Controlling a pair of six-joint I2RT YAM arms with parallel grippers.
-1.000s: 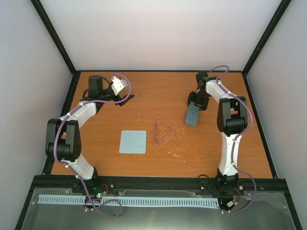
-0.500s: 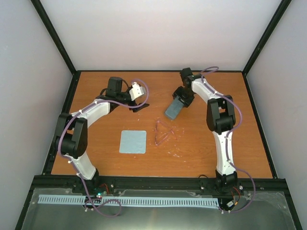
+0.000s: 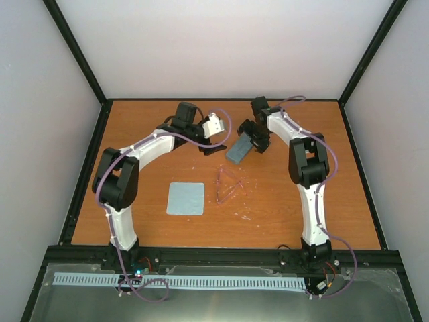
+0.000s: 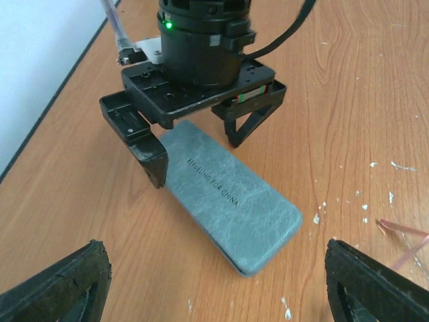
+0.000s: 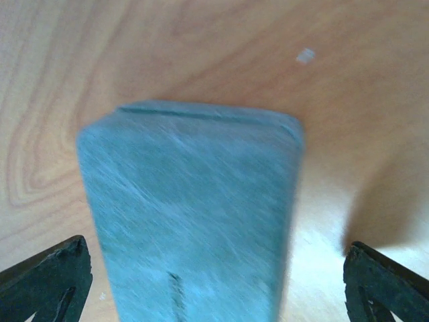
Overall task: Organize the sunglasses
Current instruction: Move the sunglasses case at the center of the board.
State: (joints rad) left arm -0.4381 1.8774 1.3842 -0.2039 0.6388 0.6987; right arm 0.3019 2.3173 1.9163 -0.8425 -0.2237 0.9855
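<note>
The sunglasses point(image 3: 228, 184), a thin pinkish-red outline, lie on the table's middle; a bit of their frame shows at the right edge of the left wrist view point(image 4: 401, 227). The blue-grey case point(image 3: 238, 149) lies behind them, also seen in the left wrist view point(image 4: 231, 198) and the right wrist view point(image 5: 191, 215). My right gripper point(image 3: 253, 139) stands astride the case's far end, jaws spread wider than the case point(image 5: 218, 285). My left gripper point(image 3: 215, 148) is open and empty, just left of the case's near end point(image 4: 218, 285).
A pale blue square cloth point(image 3: 186, 198) lies flat left of the sunglasses. White flecks are scattered on the wood around the sunglasses. Black frame rails and white walls border the table.
My left arm has swung right, from the back left to beside the case. My right gripper has brought the case left and farther back, turning it diagonal.
</note>
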